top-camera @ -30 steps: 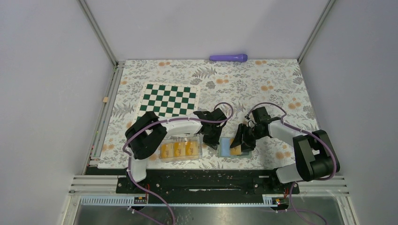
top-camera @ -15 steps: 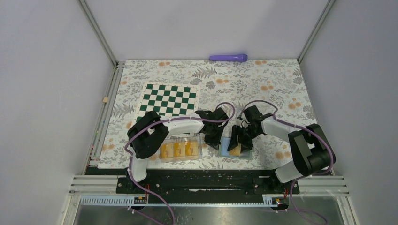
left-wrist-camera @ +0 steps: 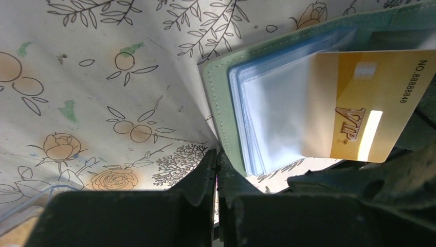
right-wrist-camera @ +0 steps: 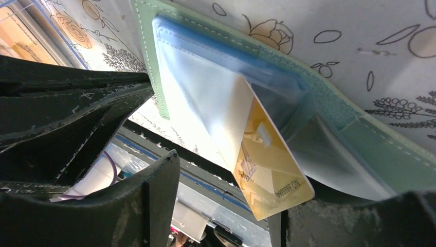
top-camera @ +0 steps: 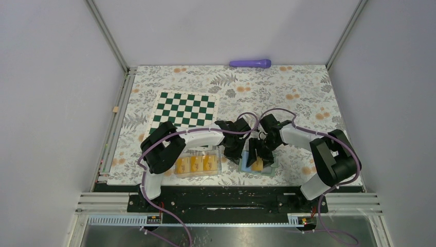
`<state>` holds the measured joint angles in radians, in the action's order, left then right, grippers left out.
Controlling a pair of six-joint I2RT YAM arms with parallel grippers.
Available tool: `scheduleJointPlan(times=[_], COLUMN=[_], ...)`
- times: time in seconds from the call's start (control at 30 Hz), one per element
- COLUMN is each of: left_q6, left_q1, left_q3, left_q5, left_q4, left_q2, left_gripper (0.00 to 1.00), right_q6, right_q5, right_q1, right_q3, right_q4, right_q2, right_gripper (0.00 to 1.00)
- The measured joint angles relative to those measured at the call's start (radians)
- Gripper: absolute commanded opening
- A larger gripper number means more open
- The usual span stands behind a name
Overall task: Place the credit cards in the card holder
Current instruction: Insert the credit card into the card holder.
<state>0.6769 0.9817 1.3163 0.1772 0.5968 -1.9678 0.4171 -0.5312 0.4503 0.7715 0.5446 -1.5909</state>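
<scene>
The right gripper (top-camera: 256, 154) stands with its jaws apart, gripping nothing. One credit card (right-wrist-camera: 270, 175) lies between them, about half inside a clear sleeve (left-wrist-camera: 277, 118) of the open card holder (right-wrist-camera: 391, 149). Its long axis points away from the gripper into the pocket, so seating it likely calls for a push along that axis.

The left gripper (left-wrist-camera: 216, 159), clenched on nothing, sits at the holder's left edge, seemingly pinning it.

Just beside that arm, the clear plastic box (top-camera: 199, 175) holds three more cards (top-camera: 196, 163), nearer the left arm.

That makes one holder, one box and four cards.
</scene>
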Motion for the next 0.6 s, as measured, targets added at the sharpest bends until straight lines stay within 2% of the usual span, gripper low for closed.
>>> scheduleJointPlan(times=[0.2,0.6], left_q6=[0.000,0.000], left_q1=[0.001,0.010], left_q3=[0.000,0.000], left_q5=[0.000,0.000], left_q4=[-0.001,-0.008], left_q2=[0.000,0.000], left_gripper=[0.00,0.00], right_q6=[-0.002,-0.003], right_q5=[0.041,0.127], right_q1=[0.021,0.023], right_q3=[0.018,0.037], right_q4=[0.031,0.108], right_q2=[0.045,0.085], right_gripper=[0.74,0.78])
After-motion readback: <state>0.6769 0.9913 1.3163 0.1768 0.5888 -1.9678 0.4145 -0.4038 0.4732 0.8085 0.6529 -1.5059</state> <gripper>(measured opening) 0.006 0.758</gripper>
